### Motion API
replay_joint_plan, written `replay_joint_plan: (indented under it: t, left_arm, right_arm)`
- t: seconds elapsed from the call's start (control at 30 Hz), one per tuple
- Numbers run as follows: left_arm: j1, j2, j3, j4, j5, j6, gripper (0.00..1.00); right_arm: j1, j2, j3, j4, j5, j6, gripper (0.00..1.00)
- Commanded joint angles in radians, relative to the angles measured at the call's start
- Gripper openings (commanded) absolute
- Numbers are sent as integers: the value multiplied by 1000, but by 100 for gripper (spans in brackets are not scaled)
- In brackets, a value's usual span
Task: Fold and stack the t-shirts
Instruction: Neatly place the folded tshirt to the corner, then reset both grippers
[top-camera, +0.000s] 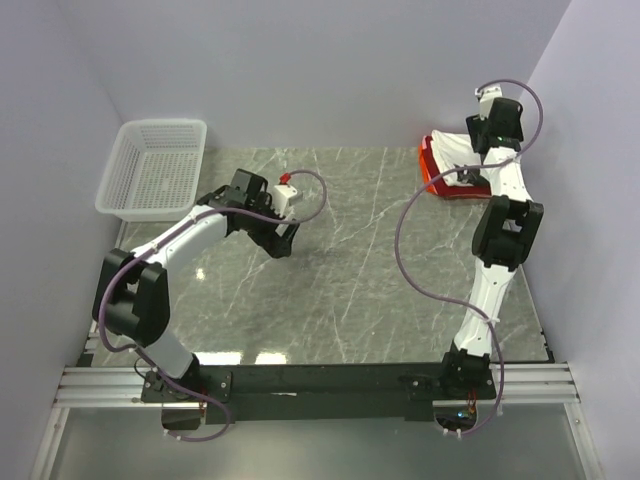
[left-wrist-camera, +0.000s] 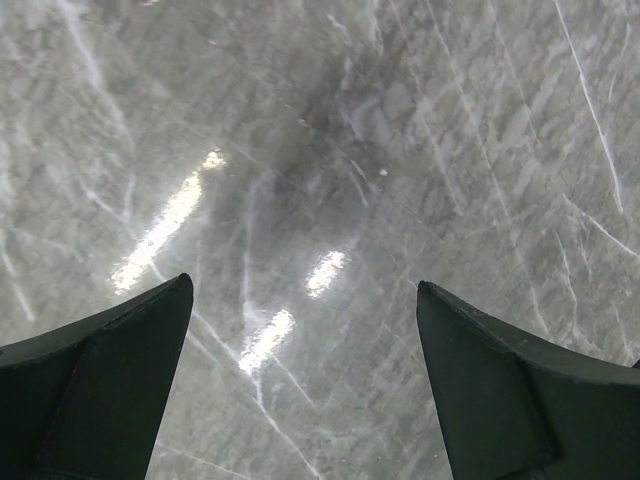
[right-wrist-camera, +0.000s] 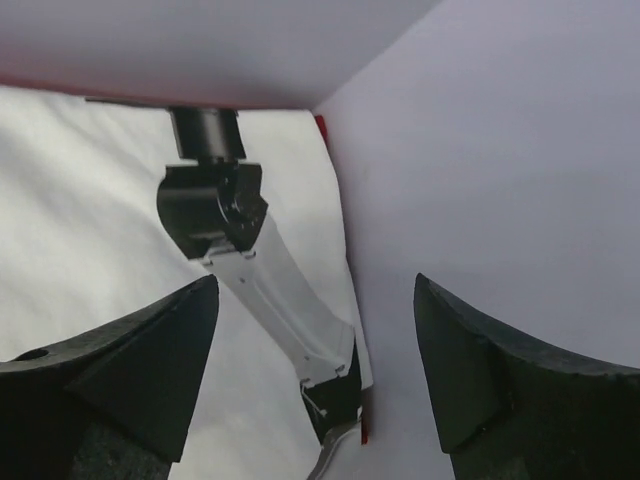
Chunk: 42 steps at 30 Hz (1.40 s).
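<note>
**Nearing the end: white t-shirt (top-camera: 450, 150) stacked on red t-shirt (top-camera: 432, 172)**

Nearest, the left gripper (left-wrist-camera: 305, 290) hovers over the bare marbled desk (top-camera: 360, 260), jaws spread wide and empty. Farther back, the right gripper (right-wrist-camera: 315, 290) hangs above the stack in the desk's far right corner, jaws parted, grasping nothing. Folding and stacking look done. The stack's long axis seems to run diagonally, far-left to near-right. Which way the collars point cannot be told.

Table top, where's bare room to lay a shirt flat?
The widest bare marble lies mid-table, between the left arm and the right arm. Crowded: the far-left corner with the basket, the far-right corner where the white shirt lies on the red shirt.
</note>
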Motion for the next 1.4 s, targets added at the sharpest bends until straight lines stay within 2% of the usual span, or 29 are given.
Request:
replay_joint_plan:
  t: [0.0,0.1,0.3,0.47,0.6,0.83,0.93,1.1,1.37]
  left_arm:
    - [26,-19,49,-1,48,-20,99]
    - [46,-47,46,19,73,-58,99]
    - [80,-119,78,34,72,-112,99]
    - [135,-156,130,25,52,-157,99]
    - [184,-159,202,-19,38,-184,99]
    - [248,-196,155,-76,29,-227,99]
    - [271,-228,87,-96,3,-250,99]
    - [273,-356,-83,-75,-53,-235,99]
    - [273,-490,-264,-64,-79,-232,100]
  right_arm:
    - [-6,-122,-78,77,30,44,85]
    - [-6,-185,-117,-6,-34,98,86]
    - [2,-334,-140,-234,-328,260,87]
    - [45,-495,-181,-320,-493,391,89]
    - [85,-650,-349,-328,-591,463,90]
    - [223,-998,-738,-337,-606,469,91]
    - [318,-1131,-911,-342,-583,452,91]
    - [349,-1314,-1160,-343,-576,448,92]
    - [350,-1434,-1323,-342,-539,373,93]
